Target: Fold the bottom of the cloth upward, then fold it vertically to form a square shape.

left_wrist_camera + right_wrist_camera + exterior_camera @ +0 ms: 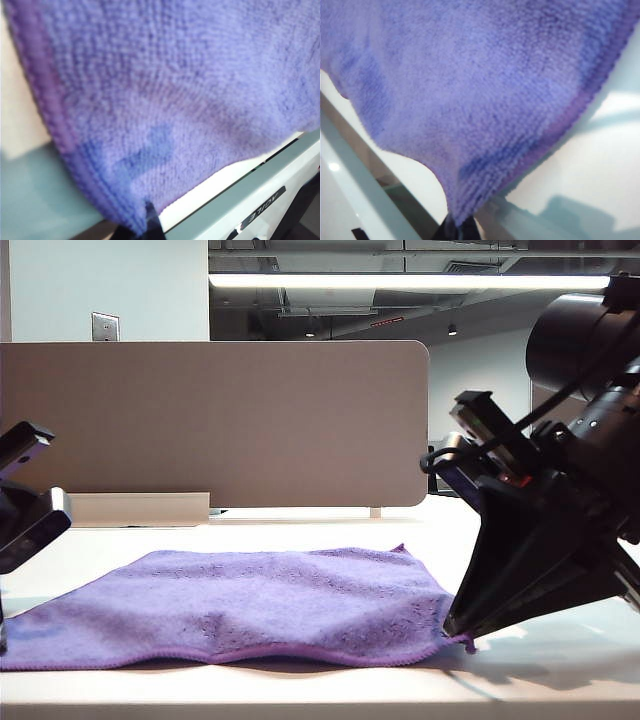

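The purple fuzzy cloth lies spread flat on the white table, its hemmed near edge facing the camera. My right gripper points down at the cloth's near right corner. In the right wrist view that corner of the cloth runs down into the right gripper, which is shut on it. My left gripper is shut on the cloth's near left corner. In the exterior view only the left arm's wrist shows at the left edge.
A tall beige divider panel stands along the far side of the table behind the cloth. The right arm's bulky black body fills the right side of the exterior view. Bare table top lies in front of and right of the cloth.
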Tool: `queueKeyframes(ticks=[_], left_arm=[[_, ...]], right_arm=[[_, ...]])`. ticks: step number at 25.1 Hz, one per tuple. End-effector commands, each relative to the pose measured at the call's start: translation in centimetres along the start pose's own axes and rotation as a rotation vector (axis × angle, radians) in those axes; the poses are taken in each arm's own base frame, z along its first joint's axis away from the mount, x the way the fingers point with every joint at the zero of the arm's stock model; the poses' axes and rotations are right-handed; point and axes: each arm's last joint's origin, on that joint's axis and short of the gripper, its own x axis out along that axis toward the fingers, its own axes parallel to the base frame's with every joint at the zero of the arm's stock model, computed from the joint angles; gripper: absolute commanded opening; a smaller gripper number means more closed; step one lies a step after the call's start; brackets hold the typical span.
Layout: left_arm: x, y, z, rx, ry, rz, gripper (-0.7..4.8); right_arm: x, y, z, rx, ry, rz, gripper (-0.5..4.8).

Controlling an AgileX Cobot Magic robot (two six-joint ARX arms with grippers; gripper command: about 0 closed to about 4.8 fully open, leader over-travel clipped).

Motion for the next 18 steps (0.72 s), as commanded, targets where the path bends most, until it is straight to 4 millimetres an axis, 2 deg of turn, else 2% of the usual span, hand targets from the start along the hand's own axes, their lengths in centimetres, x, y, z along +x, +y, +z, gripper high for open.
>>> queueKeyframes(ticks=[1, 7, 10, 18], left_arm=[[0.0, 0.0, -0.4, -0.007, 0.033, -0.005, -0.06], [-0.5, -0.4, -2.4, -0.008, 0.050, -0.006, -0.06], [-0.6, -0.5, -3.8, -0.006, 0.033, -0.054, -0.06], [-1.7, -1.4, -5.1, -0.037, -0.017, -0.077, -0.06]], right_arm=[[0.0, 0.1, -0.3, 0.025, 0.035, 0.024, -0.05], [-0.7, 0.5, -1.4, 0.070, 0.099, 0.021, -0.05], [-1.1, 1.4, -2.0, 0.044, 0.115, 0.022, -0.05], [-0.5, 3.8, -3.6, -0.015, 0.182, -0.003, -0.05]])
